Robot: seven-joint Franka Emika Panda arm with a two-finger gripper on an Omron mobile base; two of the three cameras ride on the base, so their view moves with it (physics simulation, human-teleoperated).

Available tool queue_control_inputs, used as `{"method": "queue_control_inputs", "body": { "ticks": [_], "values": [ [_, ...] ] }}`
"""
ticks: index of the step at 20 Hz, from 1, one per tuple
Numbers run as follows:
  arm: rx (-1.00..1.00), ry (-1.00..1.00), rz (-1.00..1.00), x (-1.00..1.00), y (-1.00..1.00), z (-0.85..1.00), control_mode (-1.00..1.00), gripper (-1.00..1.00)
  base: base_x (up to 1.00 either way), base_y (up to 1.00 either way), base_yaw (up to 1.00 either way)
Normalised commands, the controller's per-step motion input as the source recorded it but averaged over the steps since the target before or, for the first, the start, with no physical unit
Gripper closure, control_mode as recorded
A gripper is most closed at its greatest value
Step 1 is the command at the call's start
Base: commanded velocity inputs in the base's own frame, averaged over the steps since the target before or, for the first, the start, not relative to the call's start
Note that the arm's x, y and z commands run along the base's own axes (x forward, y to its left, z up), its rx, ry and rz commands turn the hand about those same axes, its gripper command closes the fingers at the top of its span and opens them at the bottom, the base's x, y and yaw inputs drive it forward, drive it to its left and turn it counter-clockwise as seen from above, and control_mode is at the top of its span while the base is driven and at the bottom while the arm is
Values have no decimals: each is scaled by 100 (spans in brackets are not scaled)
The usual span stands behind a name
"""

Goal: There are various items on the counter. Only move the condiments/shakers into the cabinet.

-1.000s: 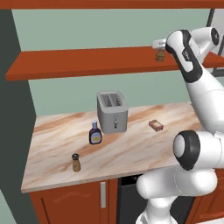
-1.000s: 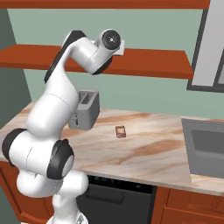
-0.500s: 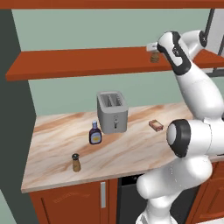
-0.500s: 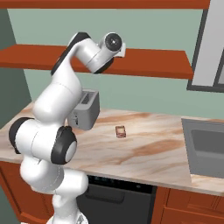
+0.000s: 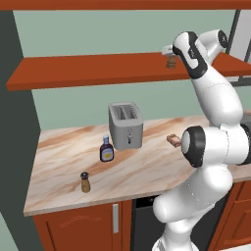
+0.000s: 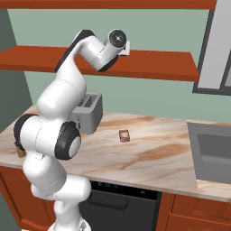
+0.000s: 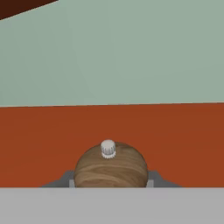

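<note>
My gripper (image 5: 170, 58) is raised to the red-brown open shelf (image 5: 88, 71) and is shut on the brown turned-wood mill (image 5: 170, 64), which stands upright just over the shelf board. In the hand view the mill's rounded top (image 7: 110, 165) with its white knob sits between my fingertips (image 7: 68, 179). On the marbled counter (image 5: 142, 171) below, the dark sauce bottle (image 5: 106, 149) stands left of the grey toaster (image 5: 126, 125). The light-wood shaker (image 5: 85, 182) stands near the front edge.
A small orange-brown block (image 5: 173, 140) lies on the counter right of the toaster (image 6: 90, 113), also visible as the block (image 6: 124, 136) in the right base view. A sink (image 6: 212, 146) is set in at the far right. The shelf (image 6: 158, 63) runs along the green wall.
The gripper has carried the mill leftward and slightly down along the shelf. The things on the counter have not moved.
</note>
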Motion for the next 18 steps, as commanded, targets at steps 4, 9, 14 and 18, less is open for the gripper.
{"method": "queue_control_inputs", "body": {
  "ticks": [4,9,14,18],
  "values": [
    [0,0,0,3,1,0,-100,-100,0,0,0],
    [0,0,0,-1,0,0,-100,-100,0,0,0],
    [0,-9,0,-51,0,0,-100,-100,0,0,0],
    [0,-24,0,-99,0,-5,-100,-100,0,0,0]
  ]
}}
